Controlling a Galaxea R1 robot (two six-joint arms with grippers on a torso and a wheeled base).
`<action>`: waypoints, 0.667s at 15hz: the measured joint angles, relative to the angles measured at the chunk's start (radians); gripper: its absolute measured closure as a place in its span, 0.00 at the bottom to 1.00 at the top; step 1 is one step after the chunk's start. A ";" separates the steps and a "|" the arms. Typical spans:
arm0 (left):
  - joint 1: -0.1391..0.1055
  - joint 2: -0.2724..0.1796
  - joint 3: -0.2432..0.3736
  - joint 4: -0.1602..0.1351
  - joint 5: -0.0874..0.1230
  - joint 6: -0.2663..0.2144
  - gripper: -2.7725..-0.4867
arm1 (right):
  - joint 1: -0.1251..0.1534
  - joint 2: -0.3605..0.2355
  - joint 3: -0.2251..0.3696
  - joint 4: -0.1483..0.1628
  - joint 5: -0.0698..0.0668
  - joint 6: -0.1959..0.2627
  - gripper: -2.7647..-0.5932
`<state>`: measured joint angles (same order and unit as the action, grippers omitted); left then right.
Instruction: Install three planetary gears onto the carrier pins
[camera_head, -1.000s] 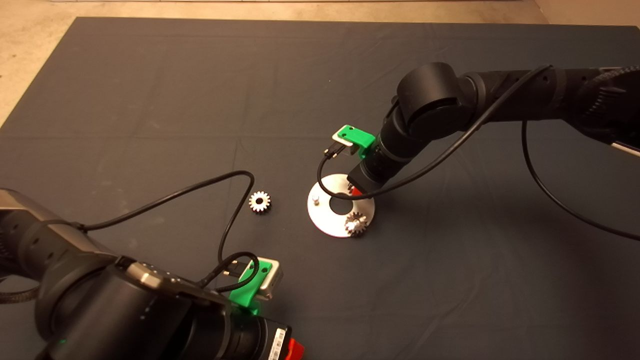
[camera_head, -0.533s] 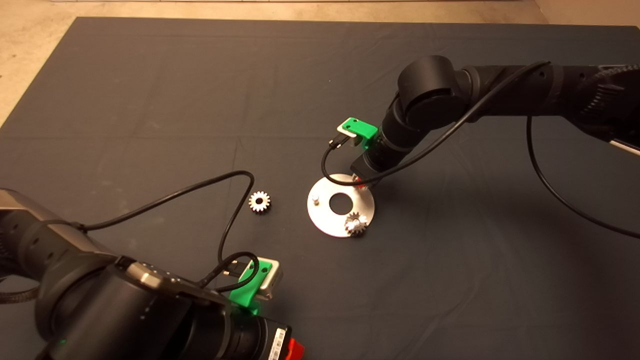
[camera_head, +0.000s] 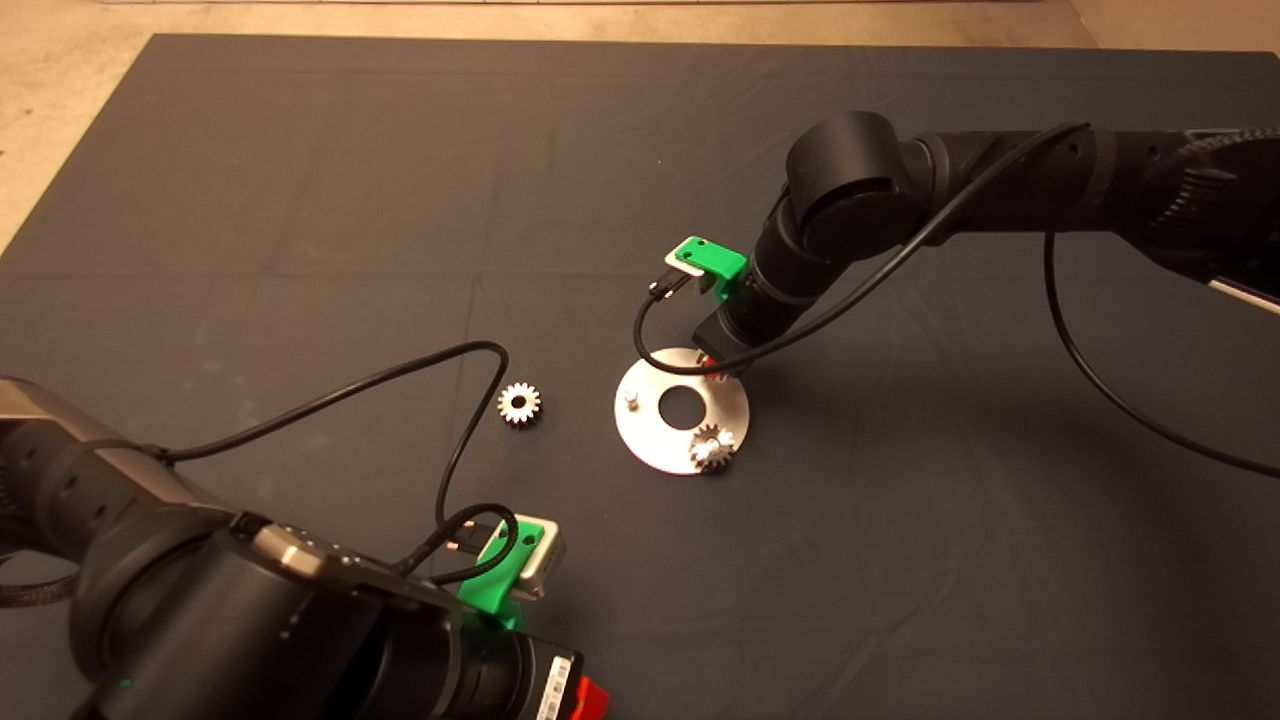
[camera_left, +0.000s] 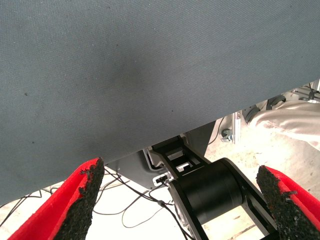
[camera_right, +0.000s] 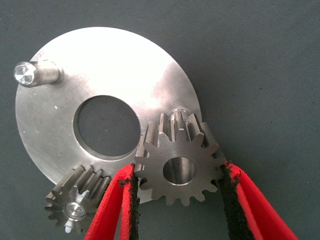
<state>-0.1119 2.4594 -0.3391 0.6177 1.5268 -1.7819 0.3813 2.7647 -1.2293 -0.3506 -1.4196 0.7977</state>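
Observation:
The shiny silver disc (camera_head: 650, 440) lies mid-mat, also visible as the disc (camera_right: 105, 65) in the right wrist view. One bare carrier pin (camera_head: 631, 400) (camera_right: 35, 74) stands on its left side. One planetary gear (camera_head: 712, 447) (camera_right: 75, 207) sits on a pin at the near rim. My right gripper (camera_head: 714, 368) (camera_right: 177, 172) hovers over the disc's far right rim, shut on a second gear (camera_right: 179, 165), held flat above the disc; the pin below it is hidden. A third gear (camera_head: 518, 404) lies loose on the mat, left of the disc. My left gripper (camera_left: 180, 200) is parked at the lower left, open.
A black cable (camera_head: 470, 420) from the left arm loops across the mat just left of the loose gear. The left wrist view shows the mat's edge (camera_left: 150, 140), the robot's base (camera_left: 210, 192) and a person's leg (camera_left: 290, 122) beyond.
The right gripper, with its gear, has stayed over the disc's far right rim and shifted slightly left. The left arm and the loose gear have not moved.

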 joint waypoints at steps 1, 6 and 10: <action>0.000 0.000 0.000 0.000 0.000 0.000 0.26 | 0.000 0.000 -0.008 0.000 0.000 0.000 0.86; 0.000 0.000 0.000 0.000 0.000 0.000 0.26 | 0.000 0.000 -0.015 0.000 0.001 -0.004 0.86; 0.000 0.000 0.000 0.000 0.000 0.000 0.26 | 0.000 0.001 -0.020 0.000 0.003 -0.005 0.86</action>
<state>-0.1119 2.4594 -0.3391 0.6177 1.5272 -1.7819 0.3813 2.7657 -1.2489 -0.3508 -1.4166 0.7928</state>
